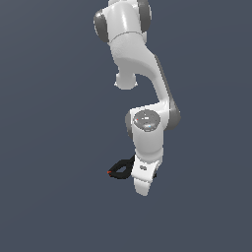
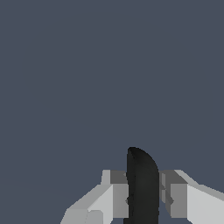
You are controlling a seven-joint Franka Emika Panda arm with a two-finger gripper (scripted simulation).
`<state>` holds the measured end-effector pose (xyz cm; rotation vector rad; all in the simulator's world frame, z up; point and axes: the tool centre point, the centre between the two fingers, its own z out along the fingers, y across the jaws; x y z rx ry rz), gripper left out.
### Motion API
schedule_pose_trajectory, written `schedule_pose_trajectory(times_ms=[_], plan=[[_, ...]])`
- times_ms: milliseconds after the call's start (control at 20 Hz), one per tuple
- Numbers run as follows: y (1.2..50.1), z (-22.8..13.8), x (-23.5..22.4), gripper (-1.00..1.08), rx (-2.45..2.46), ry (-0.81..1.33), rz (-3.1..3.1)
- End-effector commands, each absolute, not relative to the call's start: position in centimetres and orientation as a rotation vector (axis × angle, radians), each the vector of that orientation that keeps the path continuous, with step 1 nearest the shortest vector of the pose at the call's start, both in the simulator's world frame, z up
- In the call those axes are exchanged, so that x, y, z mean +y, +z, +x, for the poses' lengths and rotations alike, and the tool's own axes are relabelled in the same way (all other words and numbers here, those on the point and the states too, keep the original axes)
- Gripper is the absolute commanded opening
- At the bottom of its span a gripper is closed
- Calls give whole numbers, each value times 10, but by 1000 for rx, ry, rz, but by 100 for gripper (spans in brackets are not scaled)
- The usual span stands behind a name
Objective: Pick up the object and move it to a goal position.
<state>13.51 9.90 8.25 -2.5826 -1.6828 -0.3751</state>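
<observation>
One arm (image 1: 142,93) here, one clamp (image 1: 119,170), one gripper (image 2: 143,197), and that is the whole count against a flat grey-blue ground.

Exterior view: the white arm drops down from twelve o'clock, elbow bending out toward three, wrist pointing to six. The black clamp sticks out of the hand toward nine o'clock, looped end outward, a tiny red tip (image 1: 109,172) at its far end. Whether the clamp touches any surface below, I cannot tell; the ground is featureless.

Wrist view: two grey fingers (image 2: 117,194), one on each side, and a black rounded body between them, which is the clamp (image 2: 142,188). The jaws are drawn in close, only narrowly apart, and clamped on the clamp: the one finger's pad sits right against the black edge, the other finger (image 2: 171,194) stands tight against the opposite edge. The clamp stands upright between them, its rounded end rising past the fingertips. The handles are hidden behind the hand in both views.
</observation>
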Motion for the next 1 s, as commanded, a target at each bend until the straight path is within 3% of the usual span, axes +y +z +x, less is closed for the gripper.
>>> schedule_pose_trajectory(times_ms=[0,950], plan=[[102,134,74,-100,-1684,-380,-2585],[233,125,-97,-100,-1684,-383,-2582]])
